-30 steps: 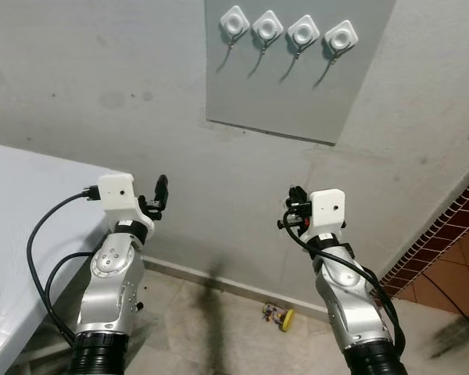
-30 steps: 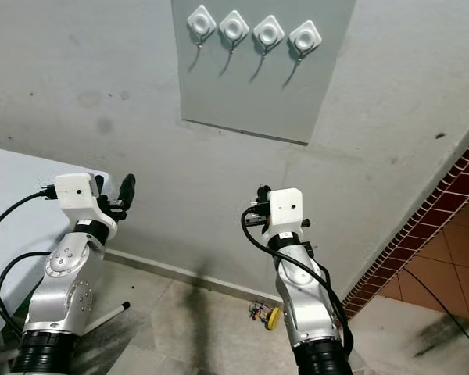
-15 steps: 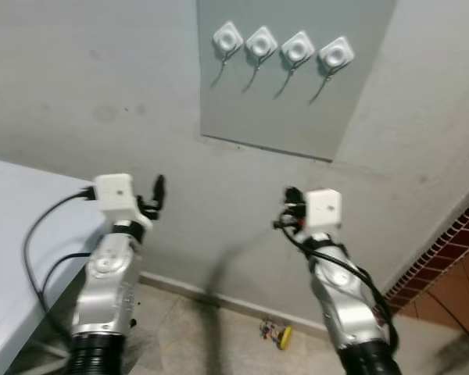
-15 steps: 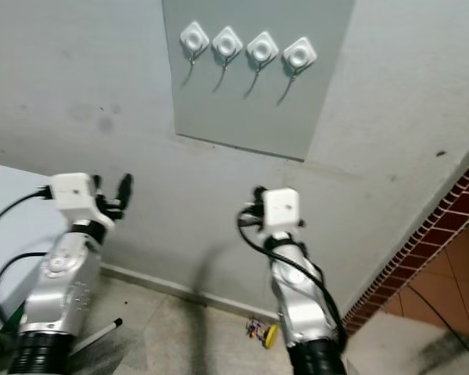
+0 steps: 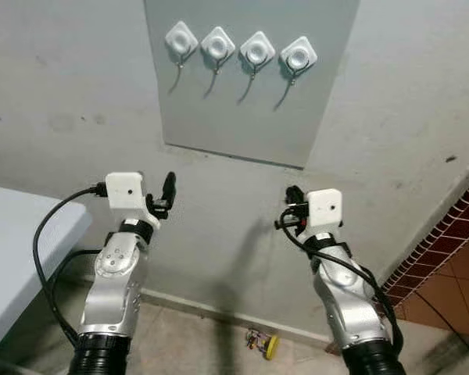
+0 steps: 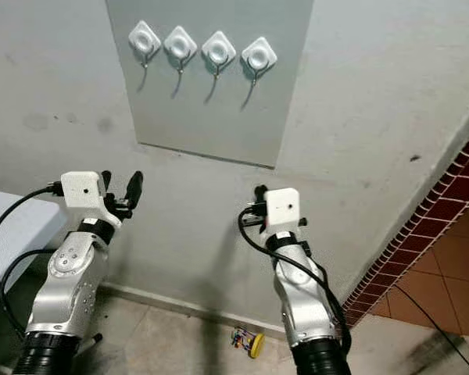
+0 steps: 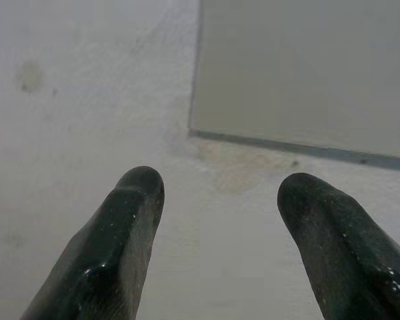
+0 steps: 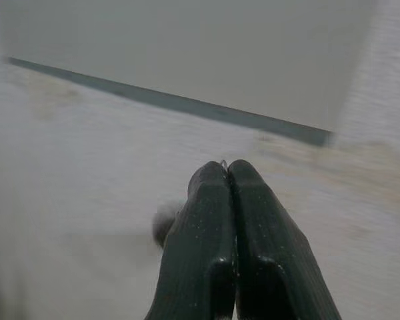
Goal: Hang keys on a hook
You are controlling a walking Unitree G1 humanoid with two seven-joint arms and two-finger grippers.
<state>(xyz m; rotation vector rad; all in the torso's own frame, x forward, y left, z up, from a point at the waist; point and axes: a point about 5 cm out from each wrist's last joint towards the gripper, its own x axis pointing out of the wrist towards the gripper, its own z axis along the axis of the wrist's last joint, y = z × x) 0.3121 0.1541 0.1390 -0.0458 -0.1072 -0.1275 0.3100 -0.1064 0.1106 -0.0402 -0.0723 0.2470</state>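
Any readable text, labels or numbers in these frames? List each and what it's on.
None readable.
Grey wall panel: no print.
Four white diamond-shaped hooks: plain, no markings.
White camera housings on both wrists: no label legible.
Small yellow-tagged bundle on the floor by the wall: too small to tell whether it carries any text.

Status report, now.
Left pincer open, empty. Right pincer shut, raised below the panel. Keys on floor by wall. Four hooks bare.
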